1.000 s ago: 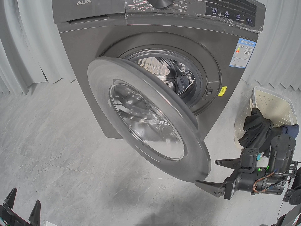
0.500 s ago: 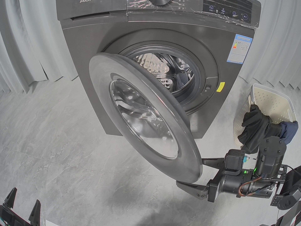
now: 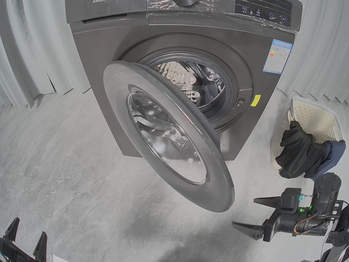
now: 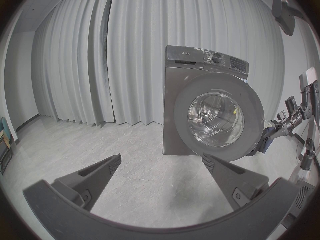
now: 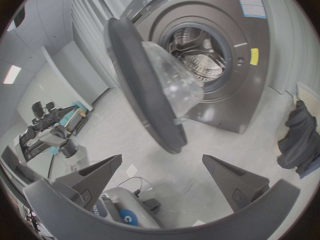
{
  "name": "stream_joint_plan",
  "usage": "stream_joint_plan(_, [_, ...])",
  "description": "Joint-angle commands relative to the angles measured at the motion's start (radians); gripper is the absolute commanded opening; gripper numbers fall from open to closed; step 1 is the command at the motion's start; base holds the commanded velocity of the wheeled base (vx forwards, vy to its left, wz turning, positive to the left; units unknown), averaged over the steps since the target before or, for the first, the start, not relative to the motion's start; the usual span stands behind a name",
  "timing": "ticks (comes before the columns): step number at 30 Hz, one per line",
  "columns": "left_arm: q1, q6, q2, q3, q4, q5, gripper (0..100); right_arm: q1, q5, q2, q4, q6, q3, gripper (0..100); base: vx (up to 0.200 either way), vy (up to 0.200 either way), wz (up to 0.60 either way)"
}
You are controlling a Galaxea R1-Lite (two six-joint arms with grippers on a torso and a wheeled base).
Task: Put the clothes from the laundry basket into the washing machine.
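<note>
right tool (image 3: 244, 211) near dark crumpled clothes (image 3: 300, 153)

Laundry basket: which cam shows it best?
Head view: the laundry basket shows its perforated inside and rim, dark clothes draped over the edge. Right wrist view catches a sliver of rim. In the left wrist view the washer door stands before it.

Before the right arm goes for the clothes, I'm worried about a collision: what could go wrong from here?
The open right gripper sits close to the lower rim of the round grey washer door; a careless swing might clip it. The black garment drapes over the rim of the white perforated laundry basket beside a navy cloth; pulling it could drag both or shift the basket.
</note>
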State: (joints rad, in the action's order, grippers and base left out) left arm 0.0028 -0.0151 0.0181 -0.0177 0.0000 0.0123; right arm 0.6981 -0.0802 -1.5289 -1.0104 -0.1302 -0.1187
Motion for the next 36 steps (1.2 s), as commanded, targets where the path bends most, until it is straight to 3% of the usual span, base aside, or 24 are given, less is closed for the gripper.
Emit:
stream_joint_plan(1, [0.0,0.0,-0.012,0.016,0.0,0.0,100,-0.204,0.0,0.043,0.003,0.018,0.017,100,0.0,0.0,0.0])
stream_joint_plan(7, [0.0,0.0,-0.012,0.018,0.0,0.001,100,-0.244,0.016,-0.05,-0.002,0.011,-0.102,100,0.0,0.0,0.0])
stream_joint_plan(10, [0.0,0.0,-0.012,0.016,0.0,0.001,100,-0.242,0.042,-0.092,0.0,0.009,-0.159,100,0.0,0.0,0.0])
stream_joint_plan(11, [0.0,0.0,-0.012,0.016,0.0,0.001,100,-0.235,0.074,-0.131,0.0,0.004,-0.208,100,0.0,0.0,0.0])
stream_joint_plan(16, [0.0,0.0,-0.012,0.018,0.0,0.001,100,-0.223,0.099,-0.218,0.0,0.003,-0.285,100,0.0,0.0,0.0])
stream_joint_plan(29, [0.0,0.0,-0.012,0.016,0.0,0.001,100,-0.032,0.108,-0.234,-0.011,-0.009,-0.274,100,0.0,0.0,0.0])
stream_joint_plan(36, [0.0,0.0,-0.012,0.018,0.0,0.001,100,-0.005,0.108,-0.224,-0.011,-0.029,-0.276,100,0.0,0.0,0.0])
